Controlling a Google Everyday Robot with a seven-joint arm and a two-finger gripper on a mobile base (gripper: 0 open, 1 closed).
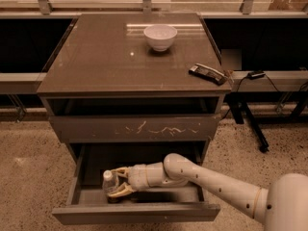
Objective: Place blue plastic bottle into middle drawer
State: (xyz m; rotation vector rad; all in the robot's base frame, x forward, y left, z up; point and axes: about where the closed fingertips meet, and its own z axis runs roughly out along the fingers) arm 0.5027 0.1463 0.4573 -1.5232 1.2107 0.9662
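The blue plastic bottle [110, 182], clear with a white cap, stands about upright inside the open middle drawer [137, 212], at its left side. My gripper [119, 182] reaches in from the right and its fingers are opening round the bottle's body. The bottle's lower part is in view above the drawer's plain front panel, but I cannot tell whether it rests on the drawer floor. My white arm [211, 182] runs in from the lower right corner.
The cabinet's brown top [130, 57] carries a white bowl [160, 36] at the back and a dark flat device [207, 73] at the right edge. The scratched drawer front [134, 128] above is shut. A black stand leg [252, 124] is on the floor to the right.
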